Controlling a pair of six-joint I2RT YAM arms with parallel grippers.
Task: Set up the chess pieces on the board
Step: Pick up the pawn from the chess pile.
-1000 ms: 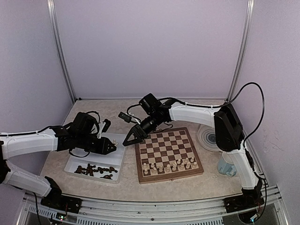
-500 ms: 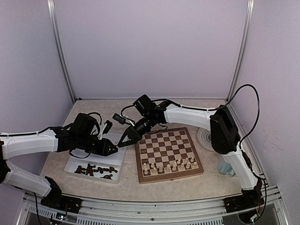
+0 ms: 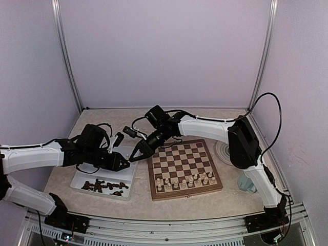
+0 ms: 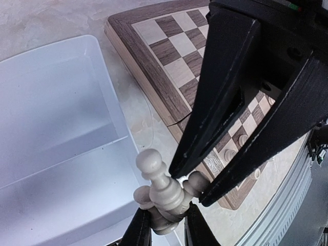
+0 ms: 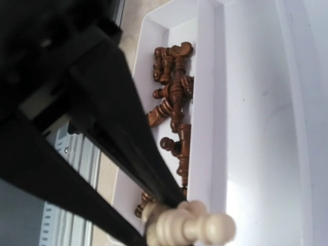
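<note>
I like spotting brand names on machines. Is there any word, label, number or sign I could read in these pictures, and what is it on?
No readable text in any view.
board: plain checks and border, no letters or numbers.
white tray: no label.
pale chess piece and dark chess pieces: unmarked.
left gripper and right gripper: plain black fingers, no brand showing.

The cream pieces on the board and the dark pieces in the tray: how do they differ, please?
The cream pieces stand upright in two rows on the board; the dark pieces lie jumbled in the tray. The cream pieces are pale, the dark pieces brown. Both are turned chessmen.
</note>
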